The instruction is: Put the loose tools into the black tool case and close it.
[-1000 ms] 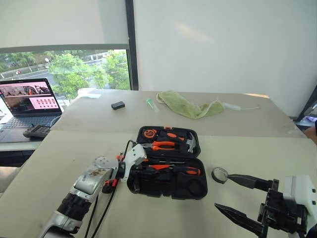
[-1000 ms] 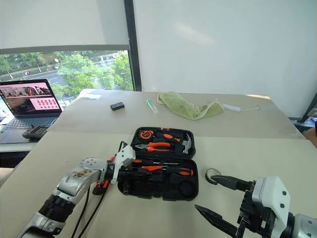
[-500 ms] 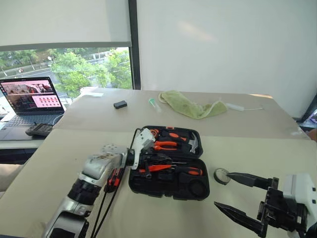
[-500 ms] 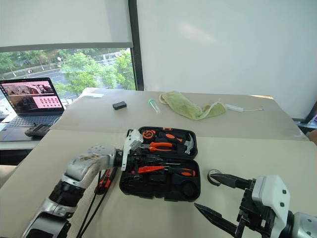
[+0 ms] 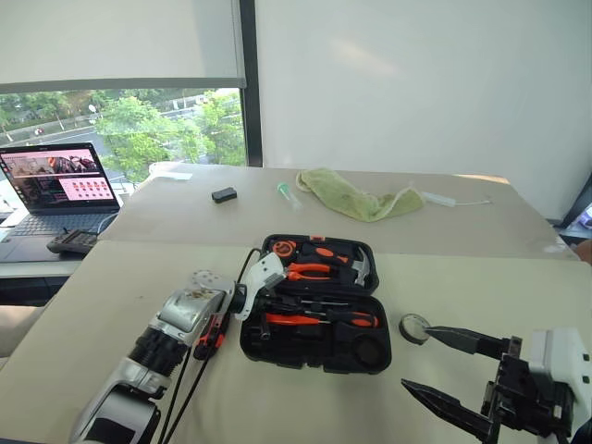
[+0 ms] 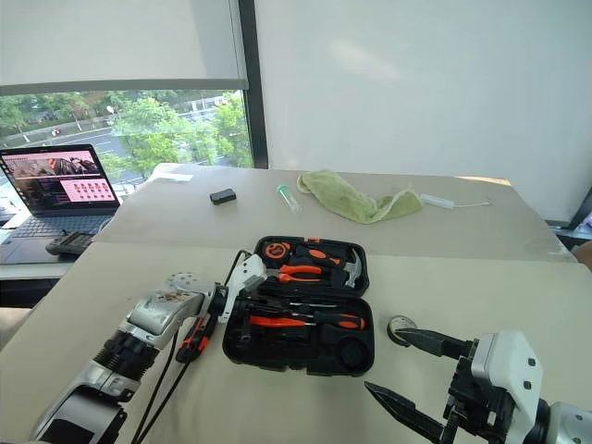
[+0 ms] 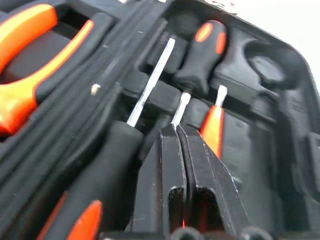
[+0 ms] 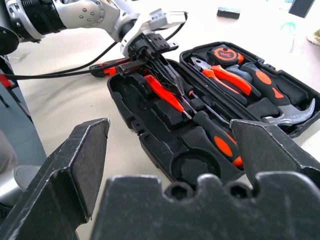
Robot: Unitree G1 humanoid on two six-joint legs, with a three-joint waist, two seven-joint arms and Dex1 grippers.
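Beside the case (image 5: 314, 314) lies the knife (image 5: 211, 335), just behind the shut, empty left gripper (image 8: 167, 75); right gripper (image 5: 453, 379) gapes empty.

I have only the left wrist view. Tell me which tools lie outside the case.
Observer: The small black tape roll lies on the table to the right of the black tool case, apart from it.
Operator: Report the right gripper.
Observer: The right gripper is open and holds nothing, with its fingertips close to the tape roll.
Operator: Check the case's left side too.
Observer: An orange-black utility knife lies on the table there, beside the case and under the left arm.
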